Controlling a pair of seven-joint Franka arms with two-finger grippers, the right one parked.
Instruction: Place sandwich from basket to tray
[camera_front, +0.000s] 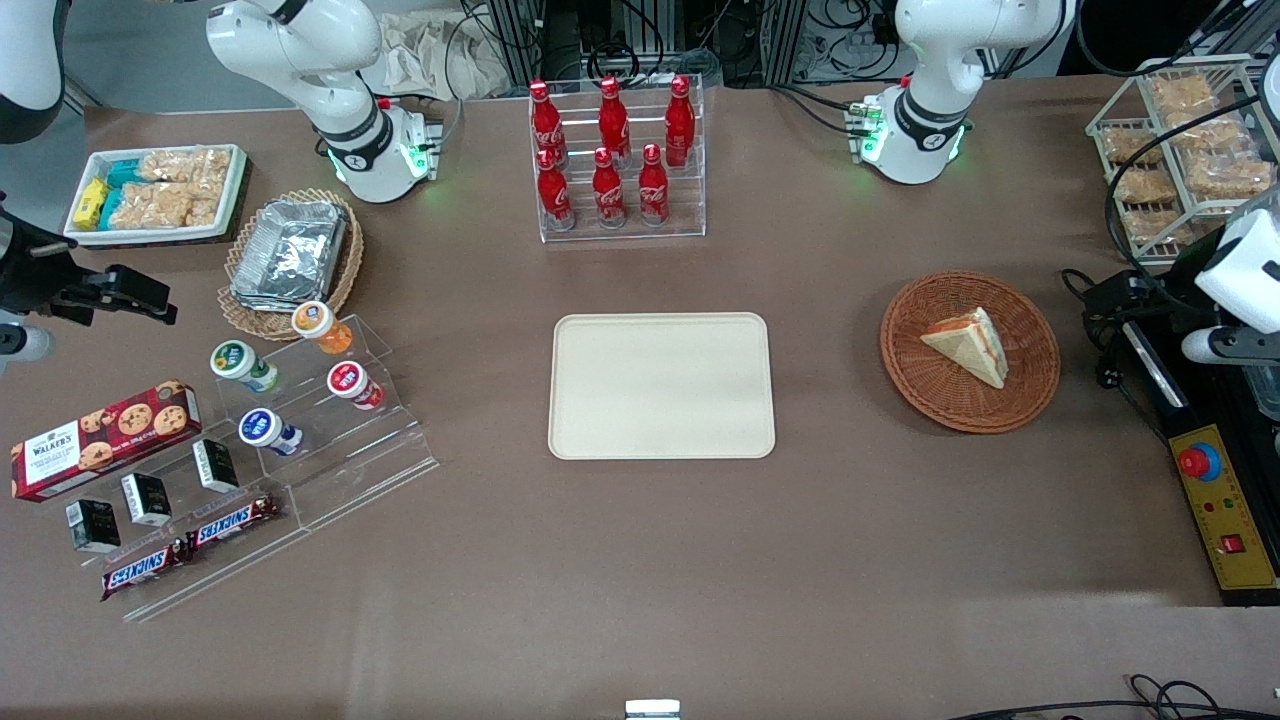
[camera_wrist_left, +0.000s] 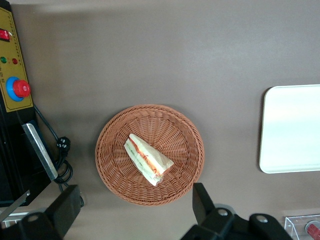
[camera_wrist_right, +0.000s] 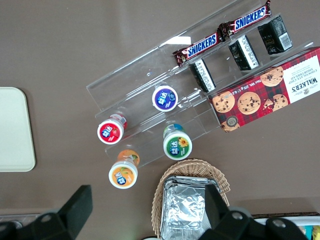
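Sandwich (camera_front: 968, 343) is seen lying in the reddish-brown basket (camera_front: 1030, 395), at the right of the front frame, on the brown bench (camera_front: 640, 560). Its cut edge with red and green filling is shown in the wrist view (camera_wrist_left: 148, 159). The cream tray (camera_front: 661, 385) is placed at the frame's centre, well apart from the basket. The pincer (camera_wrist_left: 135, 210) is held released above the basket (camera_wrist_left: 120, 170), touching nothing.
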